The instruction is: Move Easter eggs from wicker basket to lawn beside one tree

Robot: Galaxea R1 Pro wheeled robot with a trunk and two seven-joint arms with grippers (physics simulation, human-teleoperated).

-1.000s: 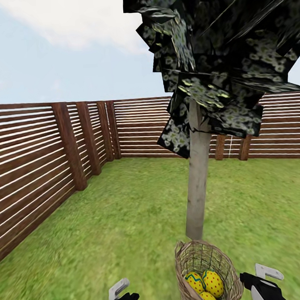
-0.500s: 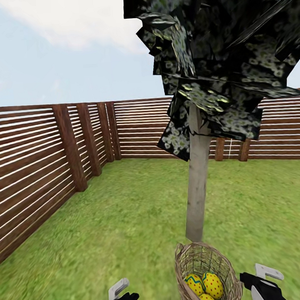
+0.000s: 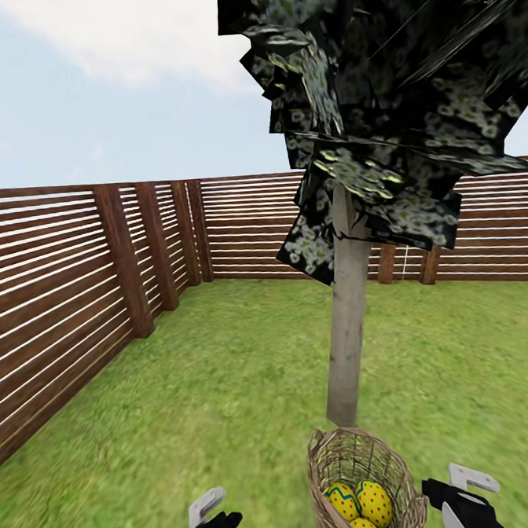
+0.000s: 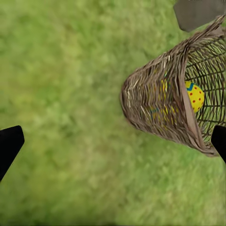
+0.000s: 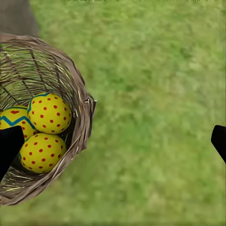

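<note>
Basket of eggs at the foot of a tree, both grippers empty beside it.

Low in the head view, right of centre, the wicker basket [image 3: 364, 481] sits on the lawn [image 3: 210, 394], just in front of the tree [image 3: 347, 321] trunk. Three yellow eggs [image 3: 360, 505] lie inside it, two red-dotted and one with a blue zigzag. The left gripper [image 3: 209, 513] at the bottom edge and the right gripper [image 3: 461, 490] at lower right both hang spread apart, grasping nothing. A slatted fence [image 3: 77, 293] runs across the frame behind.
</note>
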